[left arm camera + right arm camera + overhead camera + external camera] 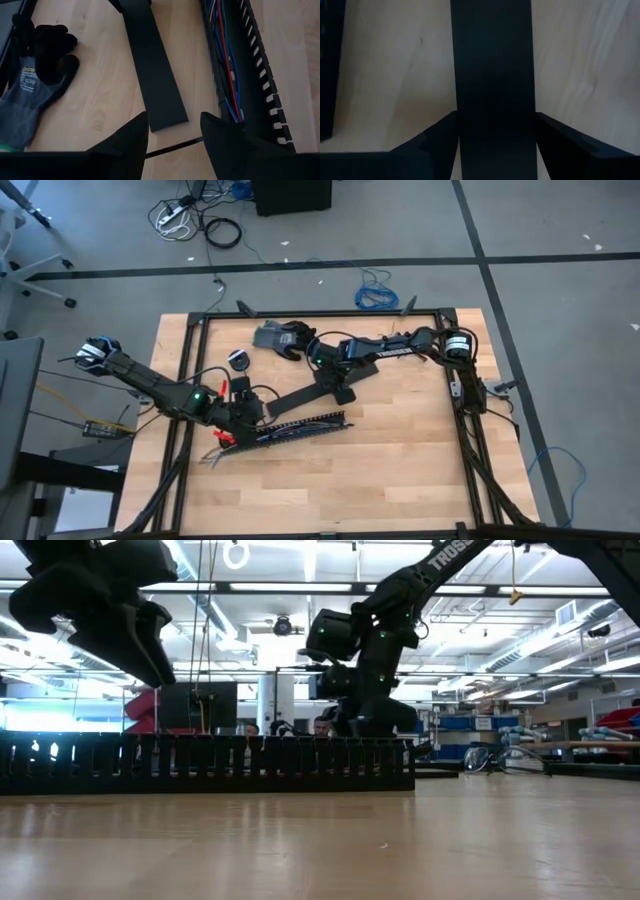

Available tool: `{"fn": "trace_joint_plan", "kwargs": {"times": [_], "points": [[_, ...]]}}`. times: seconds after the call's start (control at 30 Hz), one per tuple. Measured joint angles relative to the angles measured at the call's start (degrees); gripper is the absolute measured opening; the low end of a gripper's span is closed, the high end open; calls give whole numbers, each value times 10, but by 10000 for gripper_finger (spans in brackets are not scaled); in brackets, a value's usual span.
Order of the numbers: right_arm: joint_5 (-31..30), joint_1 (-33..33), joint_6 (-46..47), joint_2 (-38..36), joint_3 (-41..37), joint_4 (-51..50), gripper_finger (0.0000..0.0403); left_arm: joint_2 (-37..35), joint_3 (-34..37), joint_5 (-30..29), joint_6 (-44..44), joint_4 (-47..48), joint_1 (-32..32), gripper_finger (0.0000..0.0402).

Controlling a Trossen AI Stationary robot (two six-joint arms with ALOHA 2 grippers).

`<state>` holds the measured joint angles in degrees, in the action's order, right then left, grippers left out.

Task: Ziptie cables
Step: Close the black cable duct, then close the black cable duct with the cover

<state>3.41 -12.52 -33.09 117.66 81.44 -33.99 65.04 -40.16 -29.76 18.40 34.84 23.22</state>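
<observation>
Room: beyond the table in the low view, a bright workshop with ceiling strip lights, shelving, and two people partly visible behind the channel.
Floor: grey, with taped lines; a coiled blue cable (376, 292) and a looped black cord (223, 232) lie on it past the table's far edge.
Table (400, 470): pale wooden top inside a black frame, bare along its near side.
Right arm: reaches from the far right towards the middle of the table.
Left arm: comes in from the left, bent low over the left half.
Slotted channel (300, 426): long black trough lying slantwise near the table's middle; in the low view its comb-like wall blocks only part of what is behind it.
Cables (227, 75): thin blue, red and grey wires lying lengthwise inside the channel, with splayed ends spilling out at its left end.
Flat black strip (152, 65): a cover-like bar lying on the wood just beside the channel, on its far side.
Glove (35, 85): grey with black fingertips, lying on the wood at the far side, well apart from the channel.
Right gripper (495, 127): fingers set either side of the flat black strip, straddling it; whether they press it cannot be told.
Left gripper (172, 132): fingers parted, nothing between them, above the strip's end, just beside the channel.
</observation>
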Motion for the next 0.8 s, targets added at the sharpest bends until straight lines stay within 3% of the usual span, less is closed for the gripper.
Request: {"fn": "trace_joint_plan", "kwargs": {"times": [0.6,0.8], "points": [[-40,0,93,-62,-1,-194,222,0,0,0,0,12,0,173],[-29,-12,133,-80,0,-254,215,0,0,8,1,35,0,173]]}}
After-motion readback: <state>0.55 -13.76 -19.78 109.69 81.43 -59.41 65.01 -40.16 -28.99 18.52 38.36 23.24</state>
